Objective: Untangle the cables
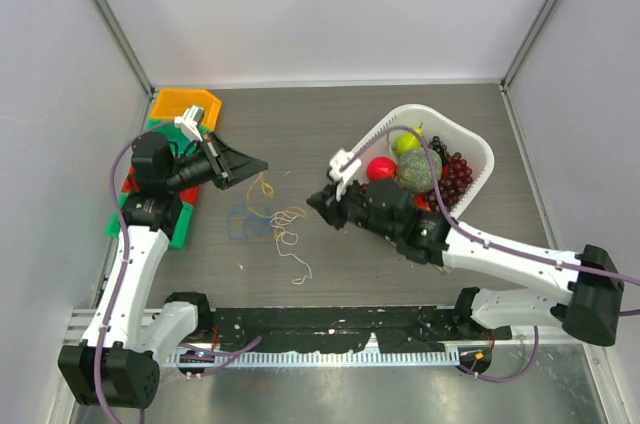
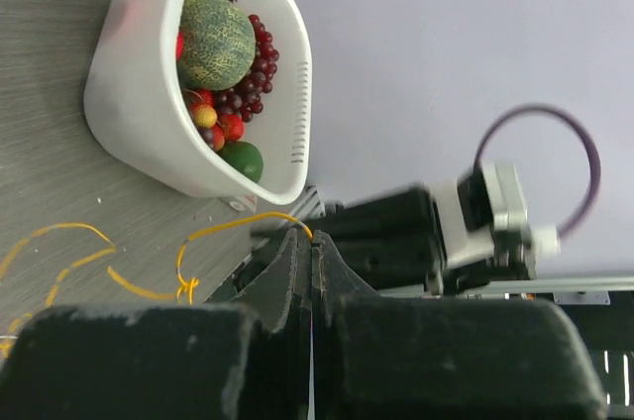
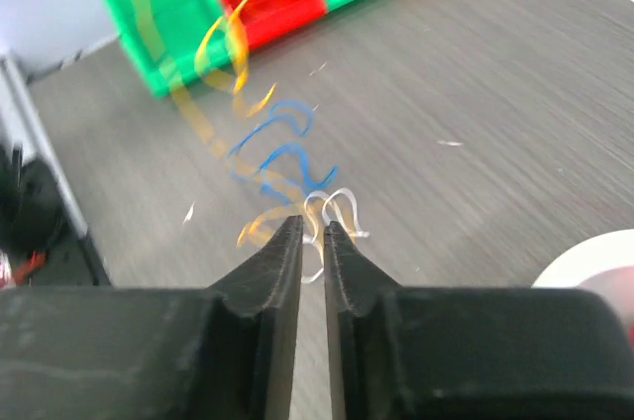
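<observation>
Several thin, limp cables (image 1: 268, 222) in blue, orange-tan and white sit clumped mid-way across the dark wood-grain bench (image 1: 330, 124); a brisk pull could cinch the knot or drag the whole clump. The left tool (image 1: 258, 164), reaching in from the bench's left edge, is clamped on the orange-tan strand (image 2: 238, 220). The right tool (image 1: 316, 202), raised and pointing left, stands barely parted by the white loops (image 3: 342, 204).
</observation>
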